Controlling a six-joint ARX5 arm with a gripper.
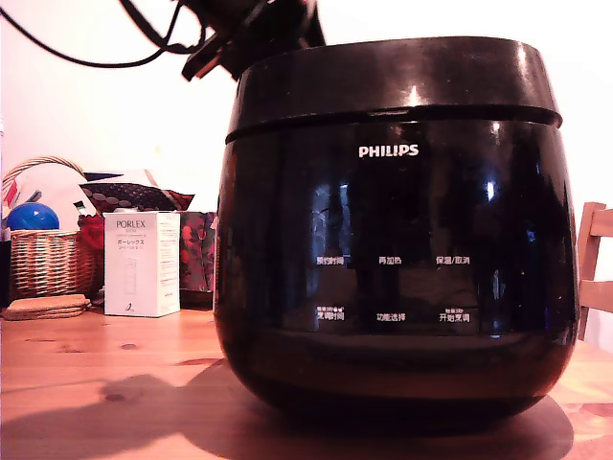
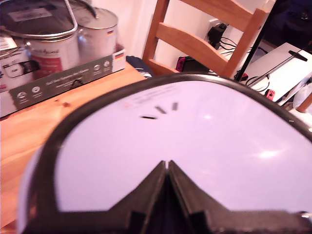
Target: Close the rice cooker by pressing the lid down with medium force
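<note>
The gripper had its two fingers pressed together with nothing between them, tips resting on or just above the glossy top of the lid, which spread directly beneath and ahead of them. In the exterior view the lid sat nearly flat on the Philips rice cooker, a thin seam showing between them, so it looked closed or nearly so. Any remaining press would likely run straight down from the fingertips.

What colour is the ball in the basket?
Blue. The ball sits in the wicker basket; the exterior view shows it best.
</note>
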